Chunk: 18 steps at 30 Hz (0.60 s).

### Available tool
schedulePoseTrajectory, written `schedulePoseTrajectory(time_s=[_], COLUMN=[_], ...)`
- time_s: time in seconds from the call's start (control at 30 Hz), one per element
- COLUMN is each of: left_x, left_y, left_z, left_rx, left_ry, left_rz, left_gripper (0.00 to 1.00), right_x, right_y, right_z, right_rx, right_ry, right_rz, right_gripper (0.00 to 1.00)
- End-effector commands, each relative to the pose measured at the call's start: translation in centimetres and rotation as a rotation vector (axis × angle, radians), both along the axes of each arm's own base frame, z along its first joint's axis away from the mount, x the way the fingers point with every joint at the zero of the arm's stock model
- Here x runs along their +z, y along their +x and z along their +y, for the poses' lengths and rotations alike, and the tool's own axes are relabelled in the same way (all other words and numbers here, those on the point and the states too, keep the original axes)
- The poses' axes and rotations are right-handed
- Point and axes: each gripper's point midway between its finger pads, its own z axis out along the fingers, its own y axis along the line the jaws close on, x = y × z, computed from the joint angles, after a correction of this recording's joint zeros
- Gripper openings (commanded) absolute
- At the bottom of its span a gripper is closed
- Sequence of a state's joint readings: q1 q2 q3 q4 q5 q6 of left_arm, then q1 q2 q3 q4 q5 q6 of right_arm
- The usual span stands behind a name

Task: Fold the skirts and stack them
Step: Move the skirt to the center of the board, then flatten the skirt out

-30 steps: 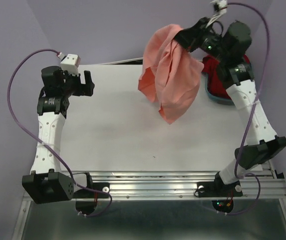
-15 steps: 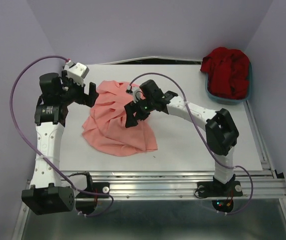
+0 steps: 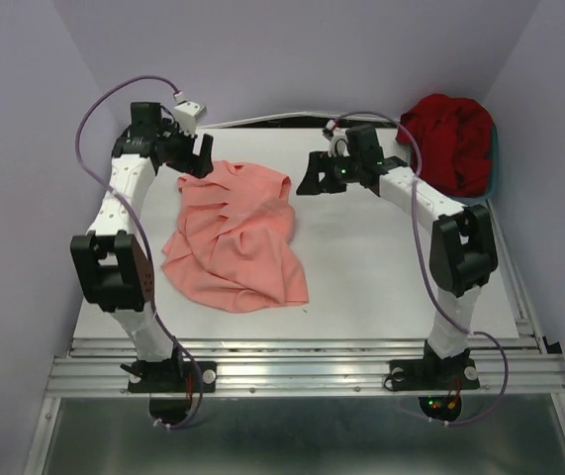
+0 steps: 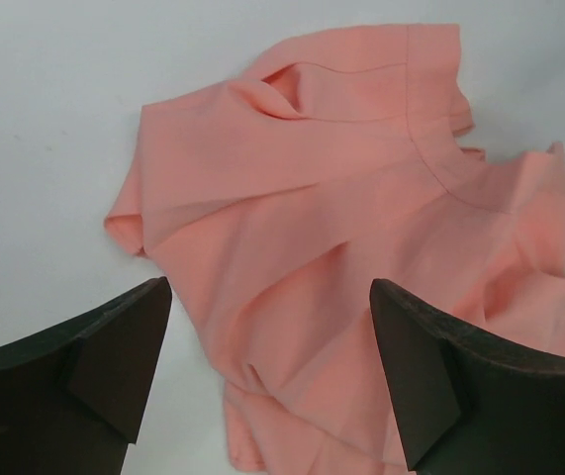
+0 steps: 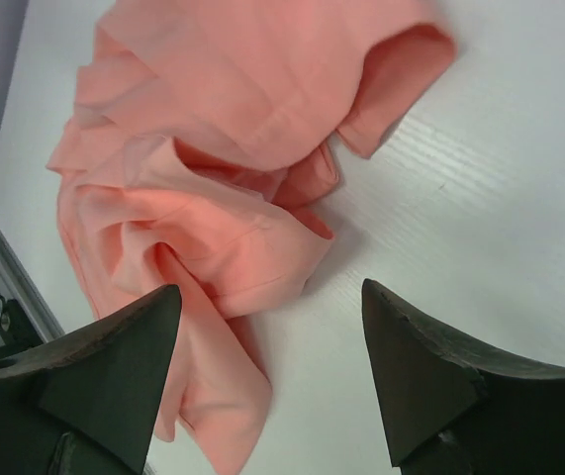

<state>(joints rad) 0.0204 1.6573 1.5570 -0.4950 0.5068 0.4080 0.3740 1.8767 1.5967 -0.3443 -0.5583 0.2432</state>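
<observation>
The salmon-pink skirt (image 3: 235, 236) lies crumpled on the white tabletop (image 3: 391, 267), centre-left of the top view, with nothing gripping it. The left tool (image 3: 199, 158) hovers at its upper-left corner, fingers apart. The right tool (image 3: 312, 178) is just right of its top edge, also spread wide. The deep red skirt (image 3: 450, 139) is heaped in the teal basin (image 3: 494, 170) at the upper right.

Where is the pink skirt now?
In the top view, the pink skirt lies crumpled left of centre on the table, between the left gripper and right gripper.
</observation>
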Motion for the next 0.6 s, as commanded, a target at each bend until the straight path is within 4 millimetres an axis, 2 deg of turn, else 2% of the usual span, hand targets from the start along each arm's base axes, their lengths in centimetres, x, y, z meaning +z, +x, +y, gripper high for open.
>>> schedulePoseTrajectory(time_s=[0.0, 0.03, 0.07, 0.1, 0.13, 0.2, 0.23, 0.27, 0.33, 0.37, 0.4, 0.43, 0.47, 0.5, 0.57], left_x=[4.3, 3.5, 0.9, 2.9, 0.4, -0.1, 0.5, -0.4, -1.4, 0.6, -2.0, -1.2, 0.8, -0.7, -0.7], left_y=[5.7, 6.2, 7.7, 8.7, 9.7, 10.4, 10.1, 9.3, 6.9, 5.4, 3.6, 3.4, 2.1, 0.9, -0.7], left_z=[-1.8, -2.5, -3.0, -3.6, -5.1, -6.7, -7.5, -9.5, -10.8, -11.5, -11.5, -12.0, -12.1, -12.5, -13.0], left_rx=[0.011, 0.005, 0.002, -0.006, -0.038, -0.073, -0.100, -0.187, -0.300, -0.354, -0.374, -0.399, -0.417, -0.440, -0.465], left_ry=[0.039, 0.052, 0.065, 0.070, 0.098, 0.123, 0.127, 0.089, 0.054, 0.008, 0.001, -0.017, -0.021, -0.020, -0.029], left_rz=[-0.093, -0.054, -0.002, -0.038, -0.002, 0.003, 0.010, 0.044, 0.098, 0.067, 0.134, 0.084, 0.035, 0.063, 0.078], left_gripper=[0.93, 0.93, 0.93, 0.93, 0.93, 0.94, 0.94, 0.91, 0.89, 0.88, 0.88, 0.89, 0.90, 0.91, 0.93], right_x=[-4.0, -4.9, -5.0, -5.3, -5.7, -6.5, -6.9, -6.8, -8.1, -8.1, -8.2, -8.9, -8.7, -8.6, -8.4], right_y=[-0.7, -0.6, -0.2, -0.2, -0.4, -0.9, -1.1, -1.3, -1.9, -2.1, -2.0, -2.1, -2.0, -2.2, -1.6], right_z=[3.6, 4.6, 4.8, 5.3, 5.9, 6.2, 6.2, 6.5, 6.1, 5.8, 5.1, 4.2, 3.7, 2.9, 1.4], right_rx=[0.047, 0.075, 0.077, 0.095, 0.117, 0.127, 0.127, 0.130, 0.119, 0.116, 0.102, 0.087, 0.074, 0.059, 0.019], right_ry=[0.075, 0.086, 0.089, 0.084, 0.086, 0.072, 0.074, 0.080, 0.062, 0.055, 0.048, 0.029, 0.027, 0.022, 0.016], right_rz=[0.109, 0.107, 0.095, 0.081, 0.070, 0.064, 0.066, 0.056, 0.078, 0.072, 0.070, 0.073, 0.072, 0.070, 0.065], right_gripper=[0.78, 0.79, 0.80, 0.80, 0.82, 0.82, 0.82, 0.82, 0.82, 0.82, 0.82, 0.83, 0.84, 0.84, 0.85])
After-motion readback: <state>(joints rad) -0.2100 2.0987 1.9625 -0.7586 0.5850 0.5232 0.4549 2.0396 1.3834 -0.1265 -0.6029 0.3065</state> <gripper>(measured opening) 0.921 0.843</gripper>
